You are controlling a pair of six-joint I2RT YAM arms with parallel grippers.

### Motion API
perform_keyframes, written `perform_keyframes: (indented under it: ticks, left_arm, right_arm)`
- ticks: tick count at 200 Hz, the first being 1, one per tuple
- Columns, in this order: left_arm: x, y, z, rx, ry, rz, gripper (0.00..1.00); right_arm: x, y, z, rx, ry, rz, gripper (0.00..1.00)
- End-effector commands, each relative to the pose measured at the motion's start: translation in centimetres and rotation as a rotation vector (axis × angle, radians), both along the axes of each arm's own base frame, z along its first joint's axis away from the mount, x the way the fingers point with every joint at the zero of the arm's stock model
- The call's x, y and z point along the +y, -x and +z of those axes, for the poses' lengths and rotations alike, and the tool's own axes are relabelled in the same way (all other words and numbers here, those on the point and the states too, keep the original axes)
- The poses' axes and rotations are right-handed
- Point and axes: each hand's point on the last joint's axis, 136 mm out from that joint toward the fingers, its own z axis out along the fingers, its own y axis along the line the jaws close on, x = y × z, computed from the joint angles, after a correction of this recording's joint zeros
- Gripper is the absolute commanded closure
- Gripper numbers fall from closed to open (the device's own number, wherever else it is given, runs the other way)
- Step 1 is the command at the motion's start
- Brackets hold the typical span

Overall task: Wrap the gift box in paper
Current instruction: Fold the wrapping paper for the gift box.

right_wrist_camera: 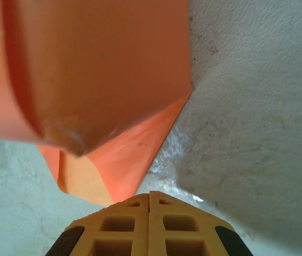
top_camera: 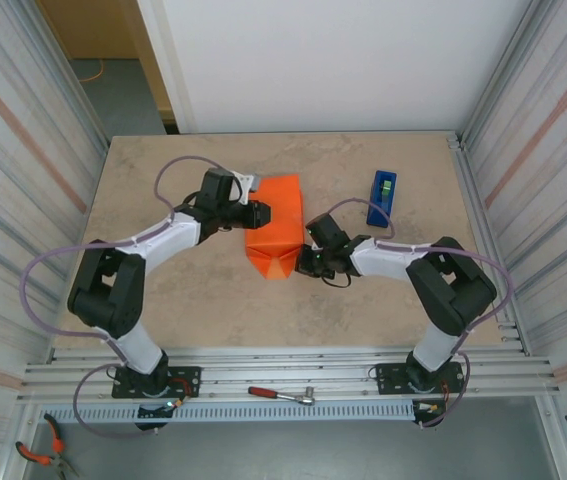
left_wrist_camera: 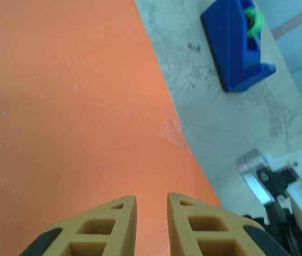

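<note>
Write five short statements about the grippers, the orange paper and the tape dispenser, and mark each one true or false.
1. The right gripper has its fingers pressed together. True.
2. The tape dispenser is red. False: it is blue.
3. The paper lies folded into a bundle on the table. True.
4. The left gripper is shut tight. False: a narrow gap shows between its fingers.
5. The tape dispenser rests on the paper. False: it stands apart from it, on the table.
</note>
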Motion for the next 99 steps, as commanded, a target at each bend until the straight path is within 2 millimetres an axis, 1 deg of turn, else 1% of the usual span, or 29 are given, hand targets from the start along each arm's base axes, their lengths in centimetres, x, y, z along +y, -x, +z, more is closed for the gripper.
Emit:
perform_keyframes:
  ticks: [1,41,76,99]
  left_arm:
    - [-0.4,1.1,-0.7,0.023,-0.017,-0.073,0.77]
    - [-0.1,1.7,-2.5,0.048,-0.035,-0.069,0.77]
    - [-0.1,1.9,-3.0,0.054,-0.029,-0.057,0.78]
    - [-0.2,1.9,-3.2,0.053,-0.027,-0.048,0.78]
  right_arm:
    - [1.8,-1.5,0.8,-0.026,-0.045,-0.015,1.00]
    - [2.9,-2.9,1.7,-0.043,-0.061,-0.007,1.00]
    - [2.6,-4.1,1.6,-0.035,-0.077,-0.015,1.00]
    - [2.4,-4.2,1.7,-0.027,-0.098,-0.010,1.00]
